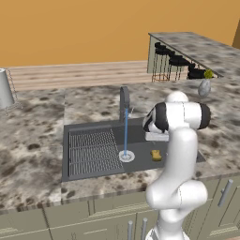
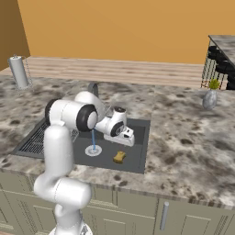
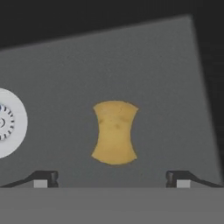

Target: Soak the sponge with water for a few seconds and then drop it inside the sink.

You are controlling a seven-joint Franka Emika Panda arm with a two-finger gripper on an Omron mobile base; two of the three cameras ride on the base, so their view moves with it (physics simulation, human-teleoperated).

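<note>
The yellow-orange sponge (image 3: 114,132) lies flat on the dark floor of the sink (image 3: 144,65), to the right of the round white drain (image 3: 8,122). My gripper (image 3: 111,178) hangs open above it, with one fingertip on each side and nothing between them. From the base views the sponge (image 1: 156,154) (image 2: 119,157) rests in the right half of the sink (image 1: 140,140) (image 2: 136,147), just below my hand (image 2: 125,133). A thin light-blue stream of water (image 1: 125,133) (image 2: 93,137) falls from the grey faucet (image 1: 124,101) onto the drain (image 1: 126,156), apart from the sponge.
A ribbed wire grate (image 1: 91,150) (image 2: 36,137) covers the sink's left half. A paper towel holder (image 1: 4,89) (image 2: 18,71) stands on the counter at far left, and a grey vase (image 1: 204,86) (image 2: 210,98) at right. Bar stools (image 1: 173,61) stand behind.
</note>
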